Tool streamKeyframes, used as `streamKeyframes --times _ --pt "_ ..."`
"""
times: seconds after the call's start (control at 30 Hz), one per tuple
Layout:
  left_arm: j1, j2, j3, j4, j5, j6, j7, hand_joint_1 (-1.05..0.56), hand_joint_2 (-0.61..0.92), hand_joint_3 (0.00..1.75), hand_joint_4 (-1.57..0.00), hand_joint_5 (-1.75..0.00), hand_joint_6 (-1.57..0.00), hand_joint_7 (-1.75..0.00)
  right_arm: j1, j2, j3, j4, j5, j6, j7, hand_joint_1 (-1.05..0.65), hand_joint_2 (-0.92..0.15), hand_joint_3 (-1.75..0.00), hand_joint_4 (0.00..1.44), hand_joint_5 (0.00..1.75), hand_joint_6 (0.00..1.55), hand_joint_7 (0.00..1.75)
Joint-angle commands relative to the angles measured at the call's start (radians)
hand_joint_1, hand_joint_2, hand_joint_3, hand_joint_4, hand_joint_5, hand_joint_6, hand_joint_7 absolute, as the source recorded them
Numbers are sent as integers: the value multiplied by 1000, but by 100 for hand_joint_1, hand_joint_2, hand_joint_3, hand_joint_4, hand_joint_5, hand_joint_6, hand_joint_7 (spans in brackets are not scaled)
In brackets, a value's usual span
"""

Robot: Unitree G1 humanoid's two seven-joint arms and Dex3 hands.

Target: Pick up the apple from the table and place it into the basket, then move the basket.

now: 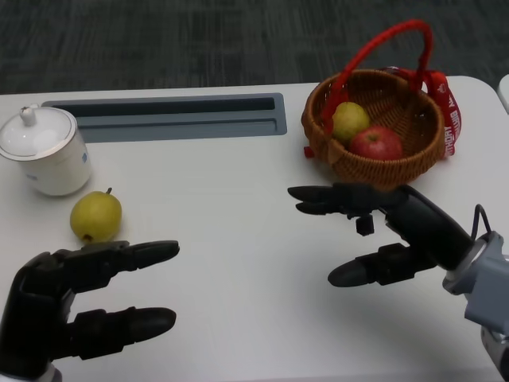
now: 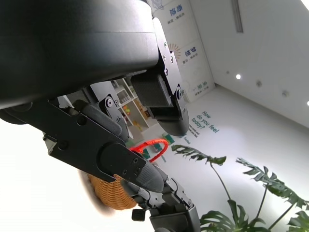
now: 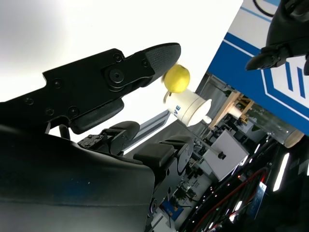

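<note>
Resting in the basket (image 1: 334,155), apple (image 1: 377,143) just beyond spread right robot hand (image 1: 374,231).

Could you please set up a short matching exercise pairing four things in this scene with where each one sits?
Things:
1. red apple
2. yellow-green pear
3. white lidded ceramic jar
4. right robot hand

Places:
A. far left of the table, behind the loose pear
B. inside the woven wicker basket
C. on the table by the left robot hand
D. just in front of the basket

Pairs: 1-B, 2-C, 3-A, 4-D
</note>
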Motion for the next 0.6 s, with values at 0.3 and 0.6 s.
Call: streamKeyframes --times 0.3,0.6 --pt "1 12 31 -13 27 14 6 -53 73 0 -112 -1 -101 -1 58 80 -32 -4 40 -41 22 -41 -79 -1 79 2 68 2" --pt "1 17 38 -26 34 28 5 -51 72 0 -113 -2 -102 -1 82 113 -31 -6 -17 -78 -60 -33 -81 0 83 1 76 2"
